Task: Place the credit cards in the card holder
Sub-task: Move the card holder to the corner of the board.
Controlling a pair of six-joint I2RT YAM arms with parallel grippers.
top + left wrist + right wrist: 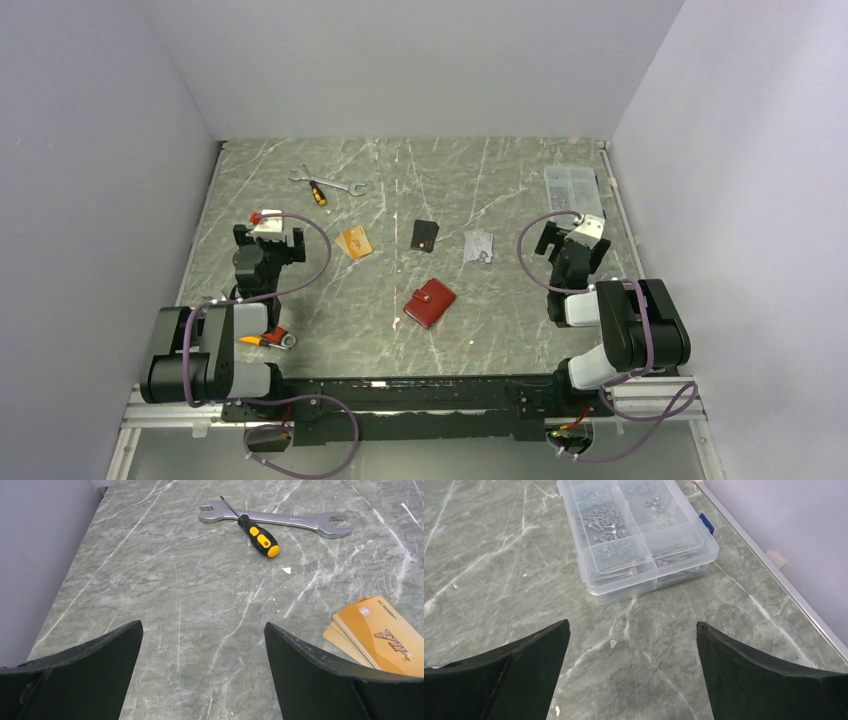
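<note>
No step is begun yet. The left hand (202,630) and the right hand (631,627) are held over the desk (520,330), fingers wide apart, empty. The shut holder (430,303) lies between them, nearer the bases; it must probably be opened first. Counted are one holder and three stacks: orange cards (380,635) just right of the left hand, black cards (425,235), silver cards (478,246).

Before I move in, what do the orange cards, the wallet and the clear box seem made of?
Orange cards: thin glossy plastic, probably; printed lettering, slight sheen.
Wallet: dark-red leather or imitation, can't tell which; matte, with a snap tab.
Box: clear rigid plastic; the screws inside show through its walls.
</note>
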